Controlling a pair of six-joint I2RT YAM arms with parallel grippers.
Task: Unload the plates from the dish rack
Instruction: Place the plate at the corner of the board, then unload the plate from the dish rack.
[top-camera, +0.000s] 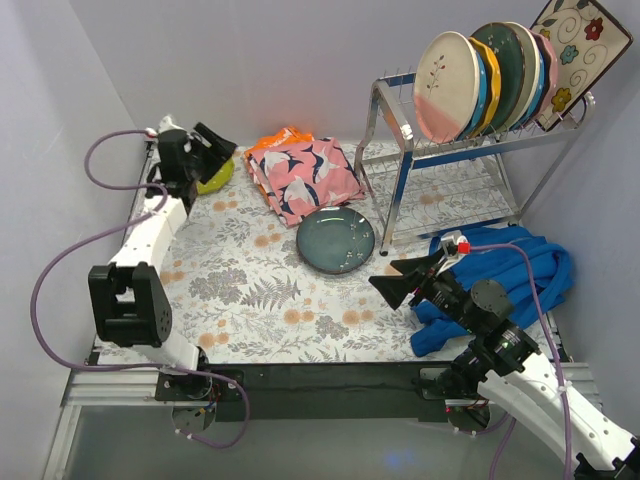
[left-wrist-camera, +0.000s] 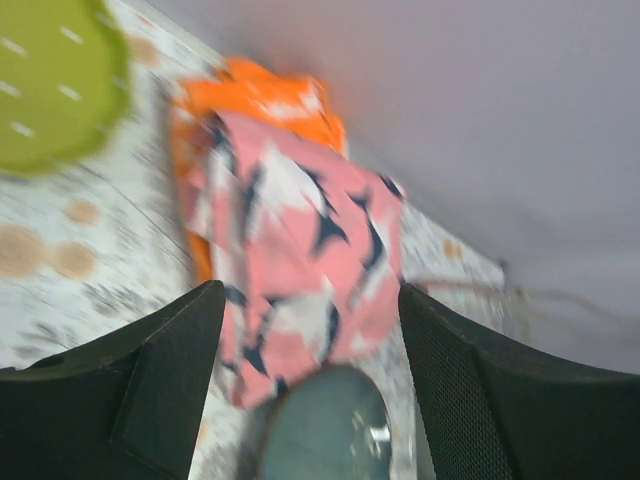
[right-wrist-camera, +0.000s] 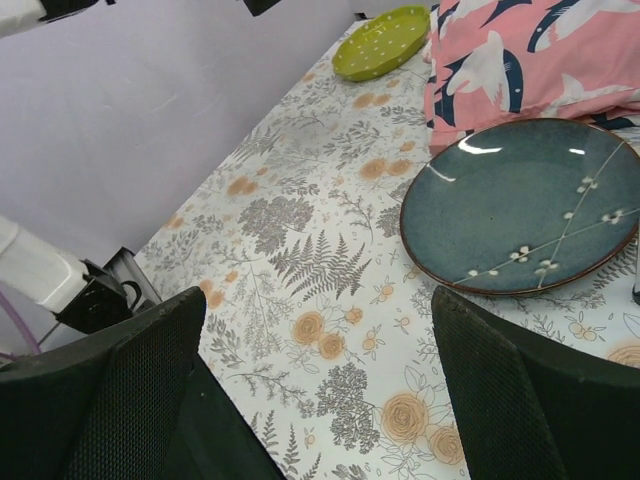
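The chrome dish rack (top-camera: 398, 200) stands at the back right. Its top tier holds upright plates: a cream-pink one (top-camera: 445, 85) in front, then blue, orange, dark teal (top-camera: 508, 60) and pink ones, and a square floral plate (top-camera: 580, 50) at the back. Another dark teal plate (top-camera: 336, 240) lies flat on the table and also shows in the right wrist view (right-wrist-camera: 520, 205). A dotted lime plate (top-camera: 217, 180) lies at the far left. My left gripper (top-camera: 222, 155) is open and empty high above the table by the lime plate. My right gripper (top-camera: 395, 277) is open and empty, near the flat teal plate.
A pink bird-print cloth (top-camera: 305, 175) over something orange lies between the lime plate and the rack. A blue garment (top-camera: 510, 270) is heaped in front of the rack beside my right arm. Walls close in on the left, back and right.
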